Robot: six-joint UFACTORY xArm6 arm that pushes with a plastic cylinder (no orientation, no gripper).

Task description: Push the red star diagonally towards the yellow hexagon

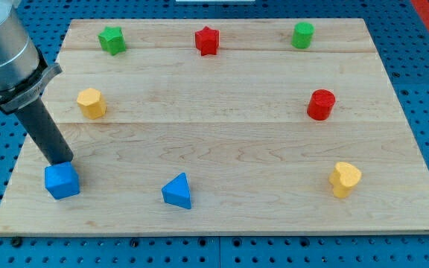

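Wooden desk (pixel 222 141) on blue pegboard (pixel 423 45), arm cut off upper left, no jaws, my tip (pixel 59 161) touching blue cube (pixel 62 181), red star (pixel 208 40) top centre, yellow hexagon (pixel 91 103) left.

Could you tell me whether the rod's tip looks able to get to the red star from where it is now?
Probably yes. My tip sits beside the blue cube at the view's bottom left; open board lies between it and the red star.

Bright, even light; sharp focus; blocks cast faint, soft shadows; no glare.
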